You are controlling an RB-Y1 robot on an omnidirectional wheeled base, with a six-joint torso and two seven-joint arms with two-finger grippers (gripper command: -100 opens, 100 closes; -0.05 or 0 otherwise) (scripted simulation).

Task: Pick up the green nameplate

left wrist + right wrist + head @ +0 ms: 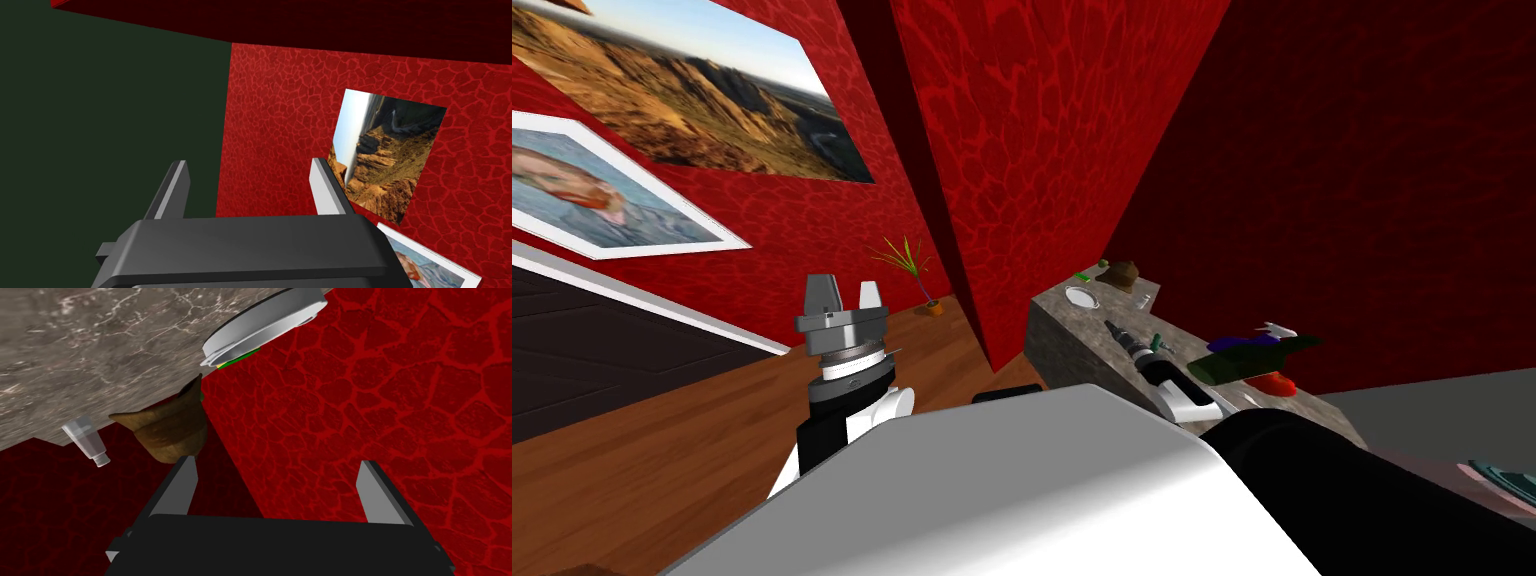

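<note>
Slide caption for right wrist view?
Open right gripper facing white dish, green nameplate peeking past its rim, on stone counter.

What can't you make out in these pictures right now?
Green sliver, perhaps the nameplate: right wrist view, mostly hidden by the white plate; tiny in head view.
Dark green item: head view, too small, shape unclear.
Teal object: head view, cut off by the edge.

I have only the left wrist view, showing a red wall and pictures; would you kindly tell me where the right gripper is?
Observer: The right gripper hangs open above a marble counter.
Operator: Is anything green nearby?
Observer: A small green piece peeks from behind a white plate, ahead of the gripper.
Operator: Anything else there?
Observer: A brown pot and a small clear bottle stand near that plate.
</note>
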